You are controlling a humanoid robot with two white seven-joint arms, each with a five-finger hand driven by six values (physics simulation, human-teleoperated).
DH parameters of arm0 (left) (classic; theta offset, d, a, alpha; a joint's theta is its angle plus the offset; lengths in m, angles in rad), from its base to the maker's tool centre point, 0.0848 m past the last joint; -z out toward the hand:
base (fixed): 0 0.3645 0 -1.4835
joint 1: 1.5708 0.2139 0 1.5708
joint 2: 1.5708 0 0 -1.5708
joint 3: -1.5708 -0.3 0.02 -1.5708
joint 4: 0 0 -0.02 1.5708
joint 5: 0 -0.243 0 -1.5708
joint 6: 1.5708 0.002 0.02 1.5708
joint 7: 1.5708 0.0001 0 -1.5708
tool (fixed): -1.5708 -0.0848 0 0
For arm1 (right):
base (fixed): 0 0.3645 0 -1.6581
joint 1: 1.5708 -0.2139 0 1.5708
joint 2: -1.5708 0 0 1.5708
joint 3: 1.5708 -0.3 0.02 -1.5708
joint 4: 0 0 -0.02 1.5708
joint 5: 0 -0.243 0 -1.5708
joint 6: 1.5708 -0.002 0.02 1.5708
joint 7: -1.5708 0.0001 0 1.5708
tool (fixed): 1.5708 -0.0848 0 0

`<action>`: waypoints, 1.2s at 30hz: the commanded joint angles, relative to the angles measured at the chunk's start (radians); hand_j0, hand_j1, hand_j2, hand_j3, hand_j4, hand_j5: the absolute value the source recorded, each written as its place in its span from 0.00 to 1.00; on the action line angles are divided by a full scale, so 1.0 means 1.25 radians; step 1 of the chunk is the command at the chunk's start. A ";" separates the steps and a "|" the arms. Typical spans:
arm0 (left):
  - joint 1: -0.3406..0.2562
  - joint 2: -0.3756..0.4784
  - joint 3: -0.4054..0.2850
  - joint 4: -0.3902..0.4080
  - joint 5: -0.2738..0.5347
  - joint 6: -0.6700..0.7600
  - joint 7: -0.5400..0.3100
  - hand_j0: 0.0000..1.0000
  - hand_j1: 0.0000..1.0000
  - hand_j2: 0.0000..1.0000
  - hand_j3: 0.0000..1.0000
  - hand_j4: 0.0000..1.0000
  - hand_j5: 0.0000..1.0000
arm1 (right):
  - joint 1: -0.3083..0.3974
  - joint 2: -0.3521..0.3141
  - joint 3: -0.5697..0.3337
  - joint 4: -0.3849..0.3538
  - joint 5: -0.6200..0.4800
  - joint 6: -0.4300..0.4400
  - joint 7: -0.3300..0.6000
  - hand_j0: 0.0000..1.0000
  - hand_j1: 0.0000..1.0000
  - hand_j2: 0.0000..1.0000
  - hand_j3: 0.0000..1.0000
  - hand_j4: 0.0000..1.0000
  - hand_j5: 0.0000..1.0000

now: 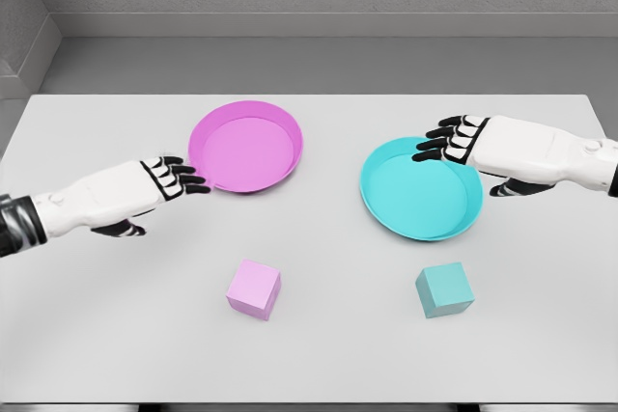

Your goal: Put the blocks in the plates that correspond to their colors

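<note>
A pink block (254, 288) lies on the white table in front of the pink plate (288, 132), which stands at centre left. To the right, a teal block (445, 289) lies in front of the teal plate (463, 219). My left hand (180, 178) hovers just left of the pink plate's rim, fingers extended and holding nothing. Over the teal plate's upper right rim hangs my right hand (446, 140), fingers likewise extended and empty. Both blocks sit well below the hands, untouched.
The white table (97, 335) spans the view, with its front edge at the bottom. A grey floor and wall lie behind it.
</note>
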 commanded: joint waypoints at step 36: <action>-0.034 -0.037 -0.155 -0.136 -0.055 0.000 -0.081 1.00 1.00 1.00 1.00 1.00 1.00 | 0.098 -0.029 0.125 -0.033 0.202 0.001 0.044 1.00 1.00 1.00 1.00 1.00 1.00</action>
